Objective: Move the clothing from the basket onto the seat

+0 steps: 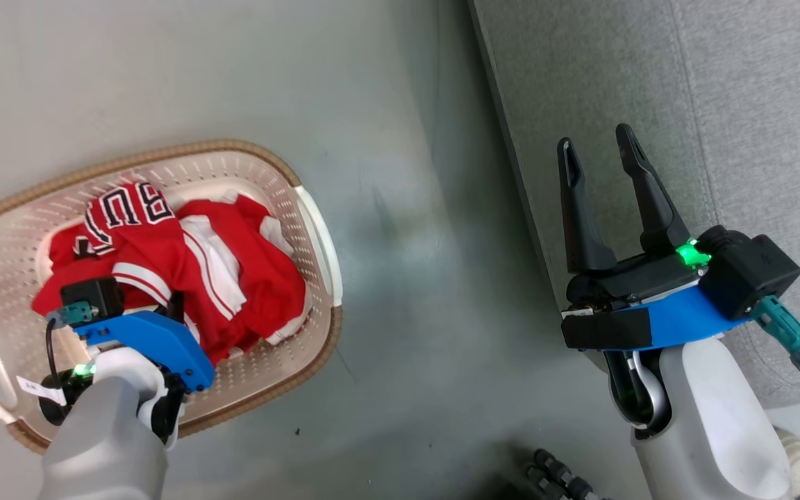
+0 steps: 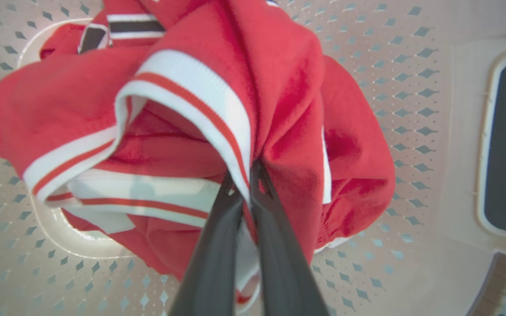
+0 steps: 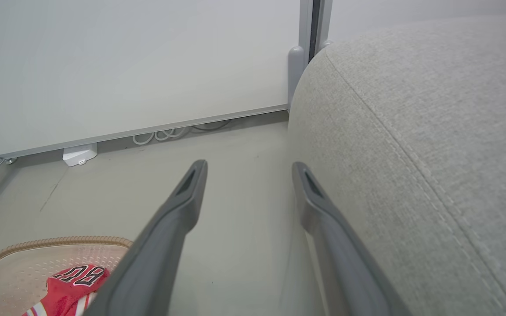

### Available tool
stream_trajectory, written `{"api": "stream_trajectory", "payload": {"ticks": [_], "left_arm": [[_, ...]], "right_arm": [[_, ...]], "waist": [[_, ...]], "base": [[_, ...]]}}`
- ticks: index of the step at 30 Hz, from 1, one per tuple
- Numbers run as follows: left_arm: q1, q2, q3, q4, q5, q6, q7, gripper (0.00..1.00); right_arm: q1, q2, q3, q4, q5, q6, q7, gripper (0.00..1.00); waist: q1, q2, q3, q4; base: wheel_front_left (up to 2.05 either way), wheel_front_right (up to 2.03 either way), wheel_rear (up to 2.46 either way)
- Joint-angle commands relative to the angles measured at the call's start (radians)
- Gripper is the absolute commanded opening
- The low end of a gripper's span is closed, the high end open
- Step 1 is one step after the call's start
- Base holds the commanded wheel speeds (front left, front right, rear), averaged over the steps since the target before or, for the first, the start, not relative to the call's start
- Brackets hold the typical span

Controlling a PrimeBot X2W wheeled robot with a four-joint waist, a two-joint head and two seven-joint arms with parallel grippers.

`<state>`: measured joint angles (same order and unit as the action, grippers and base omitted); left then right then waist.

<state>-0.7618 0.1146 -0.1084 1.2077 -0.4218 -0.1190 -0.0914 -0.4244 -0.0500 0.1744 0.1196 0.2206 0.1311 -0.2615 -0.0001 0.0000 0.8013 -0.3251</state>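
Left jaws pressed together on a fold of the clothing (image 2: 279, 109), pinching red jersey just beside a white-and-red striped band, down inside the basket (image 2: 389, 87). From the tips the cloth fans out toward 12 o'clock in the wrist view, with looser folds at 10 and 3 o'clock, all of it lying in the basket. The bite looks thin. A quick lift could let the soft fabric slide free, or the tangled second garment could ride up with it and drop on the floor (image 1: 407, 278) short of the seat (image 1: 719, 104). A snagged hem might also drag the light basket along. In the head view the basket sits at 8 o'clock and the seat at 2 o'clock. The right jaws stand spread and empty at 3 o'clock, beside the seat's edge.
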Motion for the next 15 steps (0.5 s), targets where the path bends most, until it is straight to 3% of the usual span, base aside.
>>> {"api": "stream_trajectory", "payload": {"ticks": [1, 10, 15], "left_arm": [[0.005, -0.004, -0.008, 0.005, -0.007, -0.006, -0.011, 0.00], [0.058, -0.037, -0.071, 0.006, -0.004, -0.012, -0.053, 0.00], [0.115, -0.057, -0.157, -0.043, -0.042, -0.012, -0.060, 0.00]], "right_arm": [[-0.013, -0.001, -0.005, 0.009, -0.007, -0.001, -0.005, 1.00], [0.047, -0.001, -0.028, 0.072, -0.063, -0.001, -0.005, 1.00], [0.097, -0.001, -0.038, 0.118, -0.096, -0.001, -0.002, 1.00]], "waist": [[0.0001, 0.0000, -0.041, 0.014], [0.0001, 0.0000, -0.249, 0.080], [0.0001, 0.0000, -0.407, 0.129]], "base": [[0.00, 0.00, 0.00], [0.00, 0.00, 0.00], [0.00, 0.00, 0.00]]}}
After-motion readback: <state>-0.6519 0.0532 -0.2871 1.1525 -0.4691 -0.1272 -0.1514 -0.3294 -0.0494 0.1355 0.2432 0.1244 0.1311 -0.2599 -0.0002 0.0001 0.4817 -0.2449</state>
